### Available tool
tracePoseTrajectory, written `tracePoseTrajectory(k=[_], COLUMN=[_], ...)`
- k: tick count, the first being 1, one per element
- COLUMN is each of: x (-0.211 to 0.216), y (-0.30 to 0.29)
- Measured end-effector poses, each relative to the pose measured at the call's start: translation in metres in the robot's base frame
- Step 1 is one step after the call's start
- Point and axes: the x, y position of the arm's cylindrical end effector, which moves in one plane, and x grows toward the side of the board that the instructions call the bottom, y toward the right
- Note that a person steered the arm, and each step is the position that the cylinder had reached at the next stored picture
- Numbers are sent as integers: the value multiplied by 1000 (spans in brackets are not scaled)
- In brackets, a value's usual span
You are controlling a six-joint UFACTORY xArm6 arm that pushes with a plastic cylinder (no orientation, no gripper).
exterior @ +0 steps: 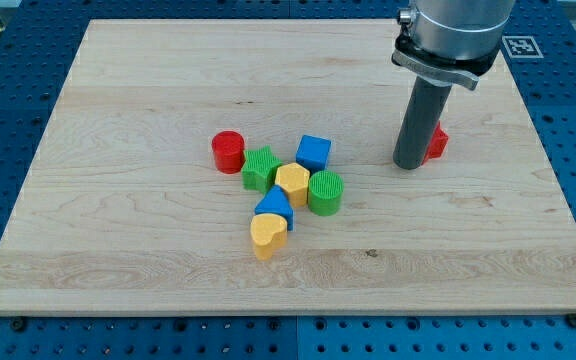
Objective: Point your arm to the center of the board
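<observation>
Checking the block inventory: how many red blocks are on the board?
2. A red cylinder at the cluster's left end; another red block at the view's right, mostly hidden behind my tip, shape unclear.

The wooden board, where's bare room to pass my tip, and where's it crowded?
Crowded: the middle cluster from red cylinder to green cylinder and yellow heart. My tip touches a red block. Bare: the wooden board along the view's left, top-left and bottom.
</observation>
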Motion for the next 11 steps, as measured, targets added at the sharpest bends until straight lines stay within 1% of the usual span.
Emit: tracePoseTrajectory(k=[1, 2, 3, 4, 5, 6, 7, 8, 9, 11], x=[-11, -19, -18, -24, -48, -71, -69, -69, -70, -71], y=[-18, 10, 50, 41, 12, 12, 1, -37, -98, -104])
